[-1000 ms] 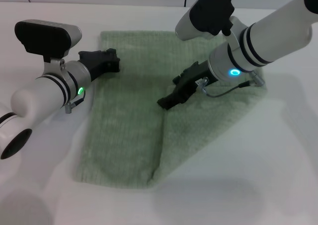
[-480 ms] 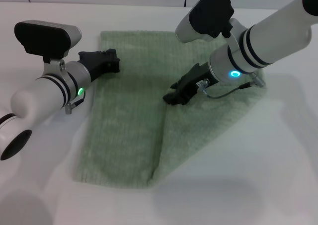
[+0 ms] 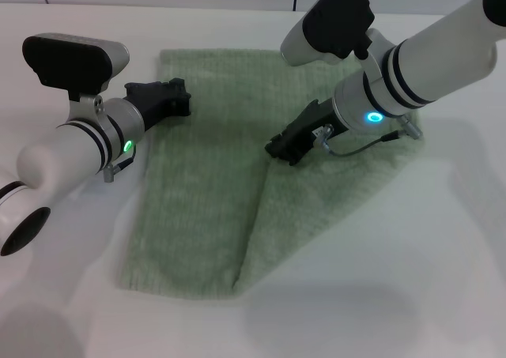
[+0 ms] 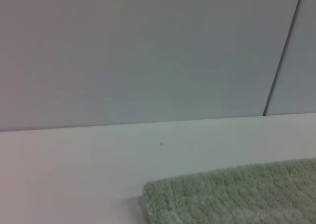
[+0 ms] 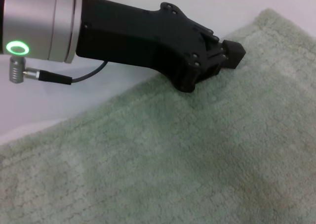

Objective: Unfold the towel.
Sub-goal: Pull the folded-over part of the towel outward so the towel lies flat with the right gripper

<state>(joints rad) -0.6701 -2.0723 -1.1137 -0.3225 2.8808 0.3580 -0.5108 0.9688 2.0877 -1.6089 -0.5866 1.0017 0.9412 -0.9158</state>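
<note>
The pale sage-green towel (image 3: 198, 208) lies on the white table, with its right part folded over as an upper layer. My right gripper (image 3: 283, 148) is closing on the free edge of that upper layer near the towel's middle. My left gripper (image 3: 182, 101) rests at the towel's left edge near the far corner. In the right wrist view the left gripper (image 5: 229, 55) has its fingers together, touching the towel (image 5: 173, 159). The left wrist view shows only the towel's corner (image 4: 237, 194).
The white table (image 3: 411, 279) surrounds the towel on all sides. A pale wall with a dark seam (image 4: 281, 61) stands behind the table. My right arm's cable (image 3: 360, 148) hangs just above the cloth.
My right gripper has nearly closed on the upper layer's edge. The left arm has not moved.
</note>
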